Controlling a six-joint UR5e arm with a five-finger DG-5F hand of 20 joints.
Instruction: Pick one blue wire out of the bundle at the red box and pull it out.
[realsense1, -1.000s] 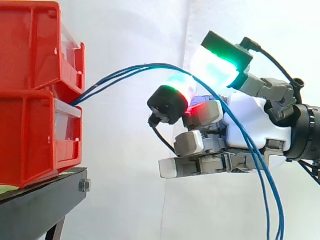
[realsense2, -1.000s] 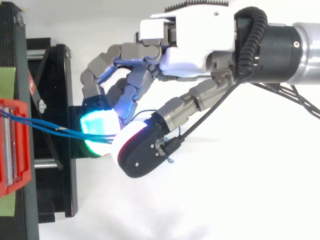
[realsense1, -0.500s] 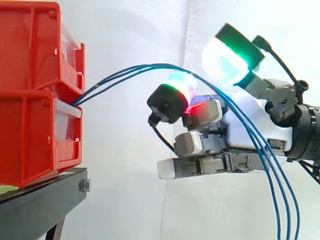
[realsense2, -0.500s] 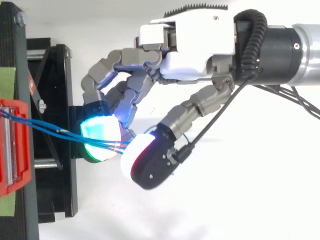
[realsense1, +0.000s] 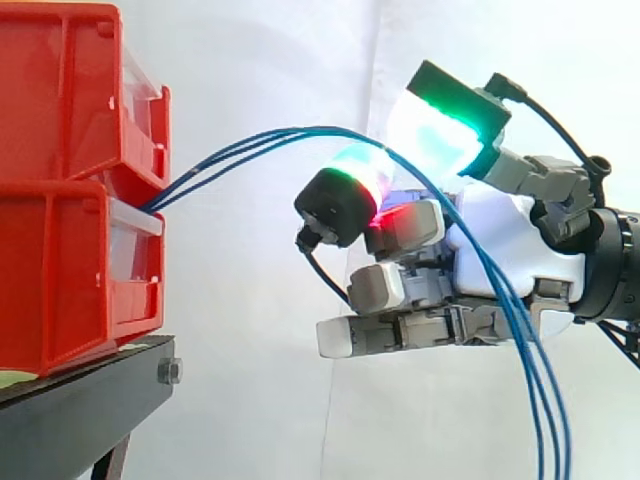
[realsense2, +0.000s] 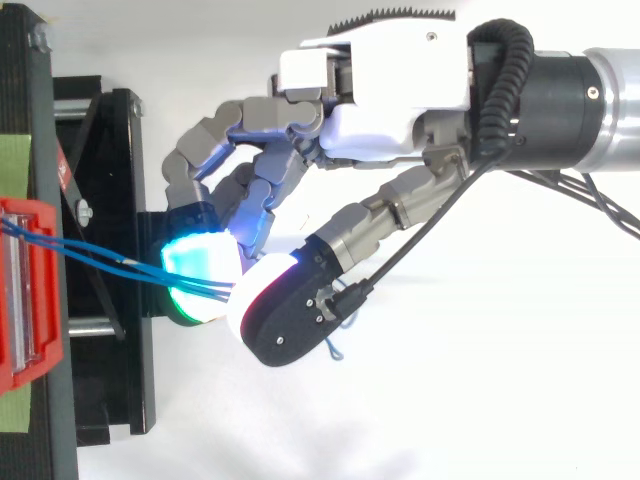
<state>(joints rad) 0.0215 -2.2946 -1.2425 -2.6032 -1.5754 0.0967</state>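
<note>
Blue wires (realsense1: 250, 143) leave the gap between the two stacked red bins (realsense1: 70, 190) and arch rightward to my hand (realsense1: 500, 250), then hang down past its palm. In the top view the wires (realsense2: 100, 258) run from the red bin (realsense2: 30, 290) straight into the spot where a green-glowing fingertip (realsense2: 200, 270) and the thumb's thick pad (realsense2: 280, 315) meet. The hand is shut on the wires with these two pads pinching them together. I cannot tell how many strands lie inside the pinch. The other fingers stay loosely bent below, touching nothing.
The bins rest on a black stand (realsense1: 80, 410), whose frame (realsense2: 110, 200) lies under the pinching fingers in the top view. A white curtain is behind. Open room lies between bins and hand, and below the hand.
Half a second ago the thumb had lifted off the wires and stood apart. It has now swung back against the green fingertip and pinches the wires again. The arm has stayed in place.
</note>
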